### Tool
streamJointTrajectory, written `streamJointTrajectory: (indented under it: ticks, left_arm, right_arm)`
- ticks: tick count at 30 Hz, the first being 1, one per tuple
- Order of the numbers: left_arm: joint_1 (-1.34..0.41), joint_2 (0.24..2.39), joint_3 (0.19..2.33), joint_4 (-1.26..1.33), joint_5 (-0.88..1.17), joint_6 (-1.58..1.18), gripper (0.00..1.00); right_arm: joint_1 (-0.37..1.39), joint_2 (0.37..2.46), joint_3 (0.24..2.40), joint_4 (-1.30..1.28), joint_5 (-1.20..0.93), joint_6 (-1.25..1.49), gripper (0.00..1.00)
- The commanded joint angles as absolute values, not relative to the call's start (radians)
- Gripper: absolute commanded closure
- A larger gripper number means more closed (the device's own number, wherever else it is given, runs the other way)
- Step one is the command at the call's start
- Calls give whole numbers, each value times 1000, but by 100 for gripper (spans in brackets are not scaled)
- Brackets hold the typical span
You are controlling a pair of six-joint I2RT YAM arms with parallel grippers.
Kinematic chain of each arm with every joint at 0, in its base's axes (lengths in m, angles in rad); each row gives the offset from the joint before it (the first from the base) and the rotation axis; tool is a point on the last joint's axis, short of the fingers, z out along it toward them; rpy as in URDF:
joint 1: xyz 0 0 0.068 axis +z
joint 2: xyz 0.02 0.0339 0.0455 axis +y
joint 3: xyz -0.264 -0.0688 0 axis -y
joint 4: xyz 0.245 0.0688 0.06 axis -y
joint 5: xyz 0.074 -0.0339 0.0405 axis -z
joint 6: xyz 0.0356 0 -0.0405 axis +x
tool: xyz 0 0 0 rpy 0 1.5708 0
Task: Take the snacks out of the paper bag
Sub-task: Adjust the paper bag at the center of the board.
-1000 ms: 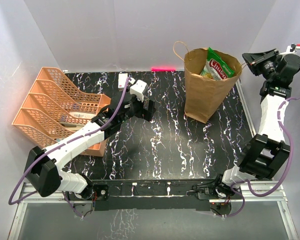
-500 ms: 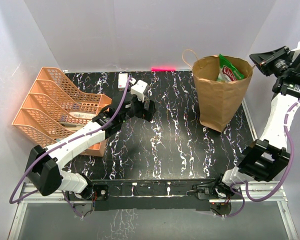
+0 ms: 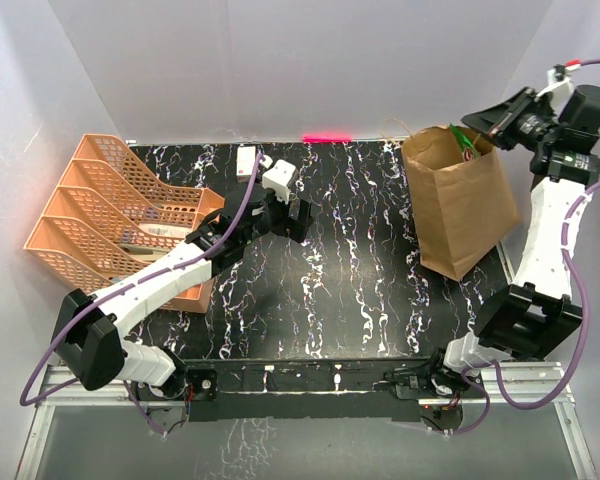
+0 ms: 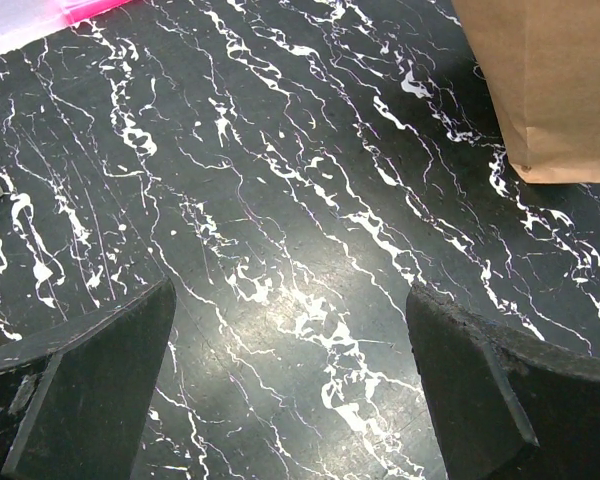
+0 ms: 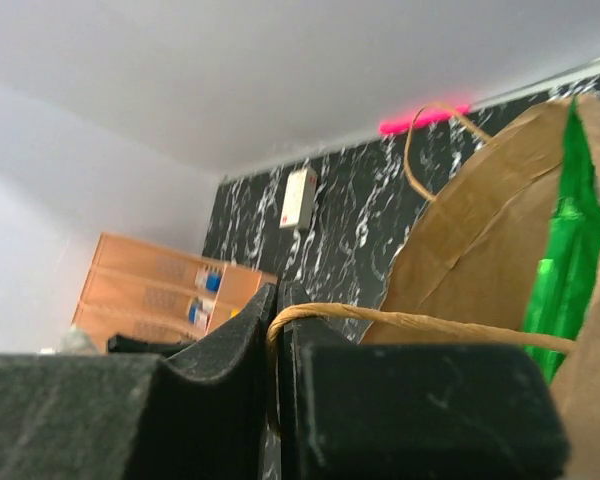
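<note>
Pinching the handle point(image 5: 420, 320) of the bag point(image 3: 465, 205), the right pincer point(image 5: 277, 300) is closed tight; the left pincer point(image 4: 290, 340) gapes empty above the table point(image 4: 280, 200). No snacks lie out yet; a green packet point(image 5: 560, 250) shows inside.

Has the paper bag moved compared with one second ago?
Yes. The paper bag has shifted right, farther from the pink strip on the back edge, held by the right gripper.

- I'm seeing the bench point(image 3: 350, 290) showing black with white marble veining.
- The paper bag point(image 3: 465, 215) is reading as plain kraft brown.
- A packet point(image 5: 560, 250) inside is glowing bright green.
- The organiser point(image 3: 110, 215) is showing orange mesh.
</note>
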State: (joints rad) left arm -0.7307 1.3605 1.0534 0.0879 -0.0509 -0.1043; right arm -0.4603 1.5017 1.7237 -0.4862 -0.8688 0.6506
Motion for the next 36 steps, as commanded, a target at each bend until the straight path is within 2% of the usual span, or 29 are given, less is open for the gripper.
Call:
streamJointTrajectory:
  ticks: [1, 12, 17, 19, 22, 27, 36]
  left_arm:
    - [-736, 1359, 1097, 80, -43, -110, 2]
    - [-735, 1345, 1112, 62, -41, -122, 1]
    - [-736, 1350, 1144, 26, -21, -217, 2]
    - [-735, 1356, 1206, -51, 5, -275, 1]
    - [-736, 1324, 1268, -144, 71, -364, 2]
    - [-736, 1206, 1248, -176, 247, -467, 2]
    - [-746, 1152, 1163, 21, 556, -629, 2]
  right_arm:
    - [-347, 1475, 1789, -564, -923, 497, 92]
    - [-179, 1357, 1655, -664, -937, 424, 92]
    - [-136, 1267, 1463, -534, -994, 551, 92]
    - [-102, 1240, 1429, -571, -999, 543, 92]
    - [-60, 1198, 1419, -688, -923, 465, 92]
    - [-57, 1119, 1375, -783, -894, 417, 92]
    - [-57, 1054, 1458, -899, -859, 365, 92]
